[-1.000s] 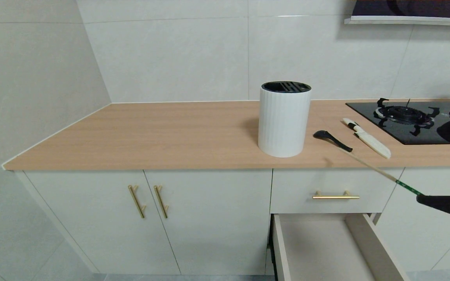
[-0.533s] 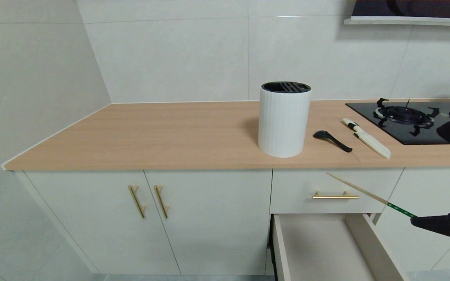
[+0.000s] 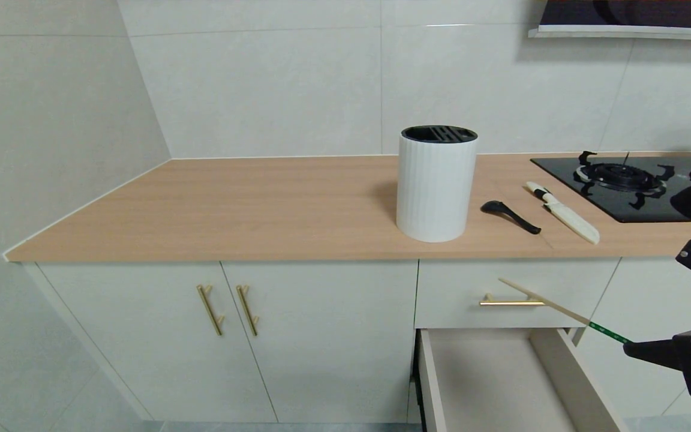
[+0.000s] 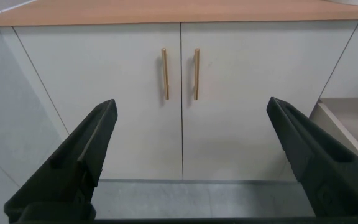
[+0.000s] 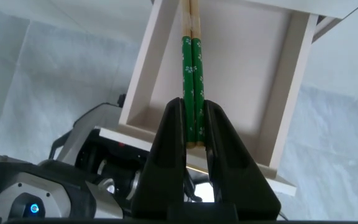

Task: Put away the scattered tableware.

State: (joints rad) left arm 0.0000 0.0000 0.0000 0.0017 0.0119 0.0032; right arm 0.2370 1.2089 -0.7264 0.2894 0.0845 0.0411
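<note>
My right gripper [image 3: 630, 348] is shut on a pair of wooden chopsticks [image 3: 552, 305] with green ends, held slanting in front of the cabinet above the open drawer [image 3: 489, 384]. In the right wrist view the chopsticks [image 5: 191, 68] stick out from the shut gripper [image 5: 192, 121] over the drawer [image 5: 247, 74]. On the wooden countertop [image 3: 249, 210] lie a black spoon [image 3: 510, 216] and a white-bladed knife [image 3: 563, 212], to the right of a white ribbed utensil holder [image 3: 436, 183]. My left gripper [image 4: 191, 162] hangs open, low in front of the cabinet doors [image 4: 179, 93].
A black gas hob [image 3: 639, 183] sits at the countertop's right end. A shut drawer with a gold handle [image 3: 513, 302] is just above the open one. Double doors with gold handles [image 3: 228, 309] stand to the left. Tiled walls enclose the back and left.
My right gripper has carried the chopsticks down and off the countertop edge, from beside the spoon to in front of the shut drawer above the open one. Nothing else moved.
</note>
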